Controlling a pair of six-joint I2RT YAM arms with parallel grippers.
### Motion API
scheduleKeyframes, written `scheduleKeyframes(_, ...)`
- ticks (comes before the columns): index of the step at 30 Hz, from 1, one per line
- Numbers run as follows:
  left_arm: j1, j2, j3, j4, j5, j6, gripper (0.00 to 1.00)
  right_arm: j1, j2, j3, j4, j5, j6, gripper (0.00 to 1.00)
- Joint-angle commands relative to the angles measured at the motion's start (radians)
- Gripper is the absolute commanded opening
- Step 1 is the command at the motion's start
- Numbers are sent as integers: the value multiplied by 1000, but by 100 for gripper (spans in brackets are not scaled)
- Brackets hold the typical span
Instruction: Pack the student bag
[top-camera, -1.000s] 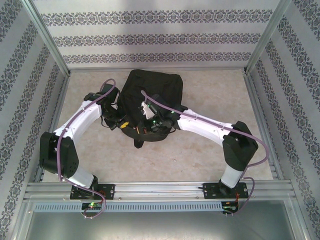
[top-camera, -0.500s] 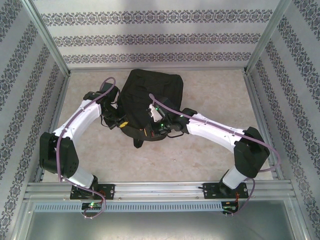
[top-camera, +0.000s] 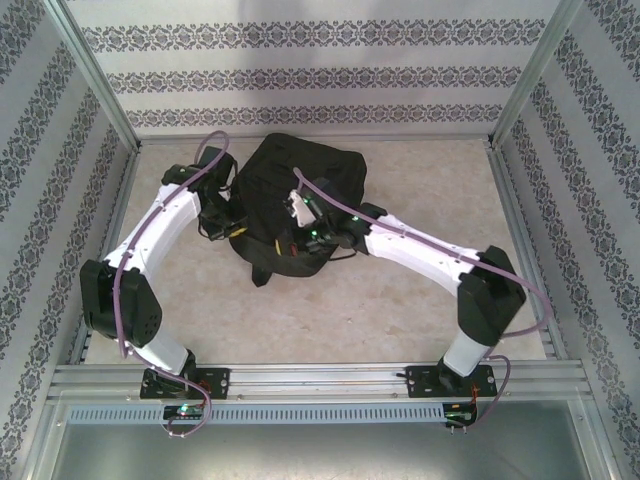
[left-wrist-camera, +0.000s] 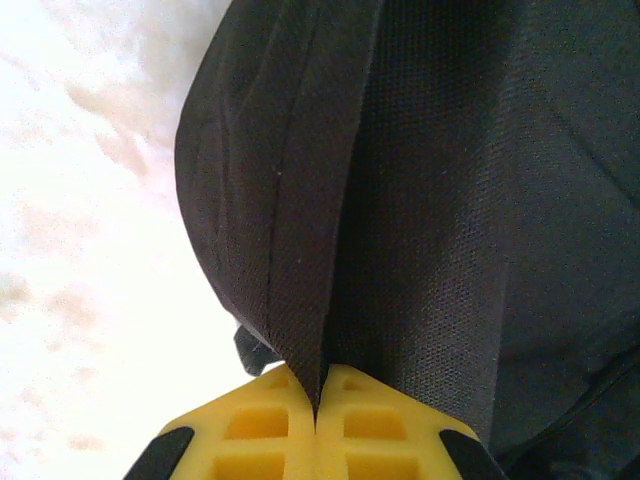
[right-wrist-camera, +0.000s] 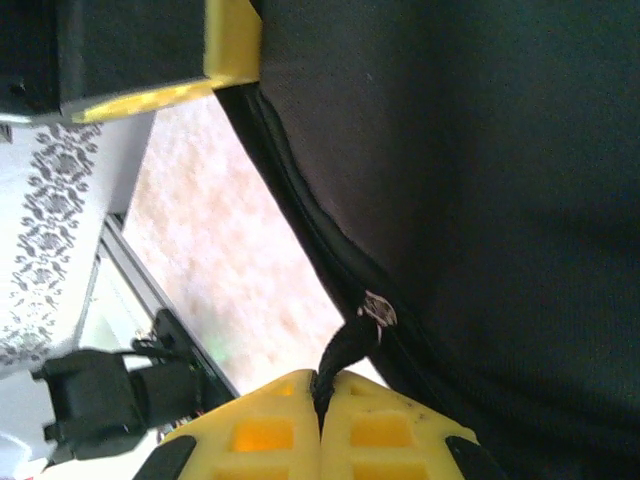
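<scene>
Likely step: running the zipper. Anchor with left gripper (left-wrist-camera: 317, 395), pinched fully closed on a fold of student bag (top-camera: 300, 170) fabric. Draw with right gripper (right-wrist-camera: 322, 390), clamped tight on the black zipper pull (right-wrist-camera: 345, 350); pull parallel to the track, never across. Located mid-tabletop (top-camera: 420, 310), toward the far edge. Large, black, soft woven fabric; rounded, slumped, creased at the pinch.

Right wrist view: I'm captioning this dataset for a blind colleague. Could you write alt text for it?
The right claw, yellow-fingered, is shut on a black zipper pull of the student bag, whose dark fabric takes up the right side. To the left lies the pale mottled table, with a patterned wall beyond.
</scene>
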Motion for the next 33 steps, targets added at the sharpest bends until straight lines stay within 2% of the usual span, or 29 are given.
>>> scheduleKeyframes(1,50,-19,38,-8,6,33,11,9,58,58,71,-32,89,0)
scheduleKeyframes(3,57,-49,20,-11,20,-4,26,10,67,65,99,-29,120,0)
scheduleKeyframes(5,57,-87,-31,8,66,-61,34,13,61,55,124,-27,136,0)
scheduleKeyframes(9,41,-161,-187,119,248,-263,42,16,44,40,118,-19,120,0)
scheduleKeyframes(14,-21,-171,-222,142,240,-357,48,16,27,17,114,-13,108,0)
scheduleKeyframes(20,-56,-130,-230,143,219,-376,47,17,4,-27,154,-14,124,0)
scheduleKeyframes(25,-60,-120,-242,143,198,-371,43,16,-11,-45,150,-6,118,0)
scheduleKeyframes(33,-62,-127,-294,153,165,-363,25,16,-29,-77,151,-2,112,0)
